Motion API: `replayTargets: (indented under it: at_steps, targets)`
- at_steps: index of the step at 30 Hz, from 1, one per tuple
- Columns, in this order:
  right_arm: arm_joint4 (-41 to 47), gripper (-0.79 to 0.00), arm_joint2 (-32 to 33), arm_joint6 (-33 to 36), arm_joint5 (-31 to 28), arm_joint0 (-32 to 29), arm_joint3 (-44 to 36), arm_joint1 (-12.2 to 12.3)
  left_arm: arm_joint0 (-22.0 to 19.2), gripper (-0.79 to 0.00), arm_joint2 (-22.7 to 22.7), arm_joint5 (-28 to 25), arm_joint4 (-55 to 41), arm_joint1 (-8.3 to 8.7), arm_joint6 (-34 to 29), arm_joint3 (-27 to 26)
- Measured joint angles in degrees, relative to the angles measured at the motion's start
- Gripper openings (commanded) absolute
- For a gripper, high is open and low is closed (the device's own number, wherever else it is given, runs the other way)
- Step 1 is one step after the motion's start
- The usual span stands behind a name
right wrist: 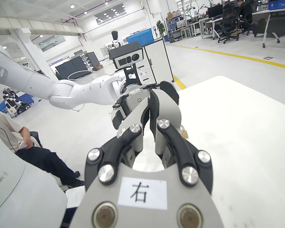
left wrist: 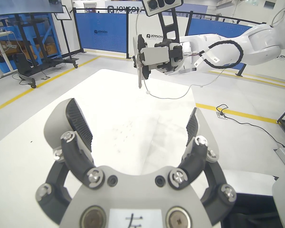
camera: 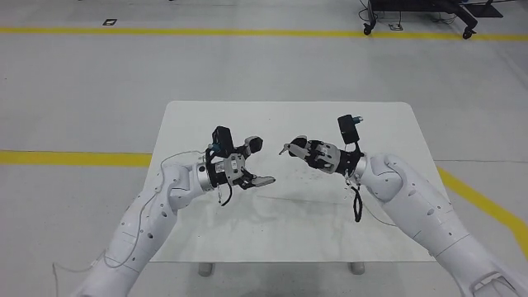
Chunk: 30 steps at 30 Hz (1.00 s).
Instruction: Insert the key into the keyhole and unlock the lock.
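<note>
Well, the left gripper [left wrist: 133,110] gapes empty, while the right gripper [left wrist: 140,60] pinches the key [left wrist: 139,81] above the table [left wrist: 97,96].

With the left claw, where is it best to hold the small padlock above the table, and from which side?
Probably the brass body of the padlock, across its flat faces, leaving the shackle free. It is well above the table, half hidden behind the right claw that is shut on the key, so the open left claw should come in from the left.

White arms [camera: 148,214], grey-and-black left pincer [left wrist: 133,110]
</note>
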Motion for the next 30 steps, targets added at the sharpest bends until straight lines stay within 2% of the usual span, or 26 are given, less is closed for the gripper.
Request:
replayTargets:
  at_steps: [4, 7, 8, 10, 11, 15, 19, 23, 30]
  targets:
    - [1.1, -0.785, 0.1, -0.8, 0.0, -0.6, -0.5, -0.1, 0.9, 0.0, 0.6, 0.0, -2.3, -0.12, 0.7, -0.4]
    - [3.6, -0.785, 0.7, -2.2, 0.0, -1.6, -0.7, -0.3, 1.2, -0.009, 3.3, 0.0, -12.0, -0.03, 1.0, -1.1]
    - [5.1, -0.785, 0.6, -2.5, 0.0, -1.9, -1.0, -0.4, 0.8, -0.083, 4.8, 0.0, -16.6, 0.18, 0.2, -1.2]
    - [7.3, -0.785, 0.2, -2.2, 0.0, -2.2, -1.2, -0.5, -0.2, -0.16, 7.1, 0.0, -23.5, 0.63, -1.9, -1.3]
    - [8.7, -0.785, 0.1, -1.5, 0.0, -2.2, -1.0, -0.6, -0.9, -0.237, 8.4, 0.0, -28.0, 0.99, -3.5, -1.2]
    - [12.7, -0.785, -1.0, 1.2, 0.0, -1.7, -0.2, -0.9, -3.3, -0.305, 11.3, 0.0, -38.8, 2.19, -10.1, -0.3]
    - [16.1, -0.785, -2.1, 3.8, 0.0, -0.7, 0.8, -1.4, -4.5, -0.422, 13.4, 0.0, -47.1, 2.8, -15.1, 0.2]
    - [19.8, -0.785, -2.9, 5.8, 0.0, 0.0, 1.6, -2.0, -5.7, -0.434, 15.0, 0.0, -56.3, 3.05, -20.2, 1.4]
    - [22.9, -0.785, -2.9, 8.9, 0.0, 0.8, 2.7, -2.6, -6.9, -0.449, 15.1, 0.0, -60.0, 2.87, -24.9, 3.0]
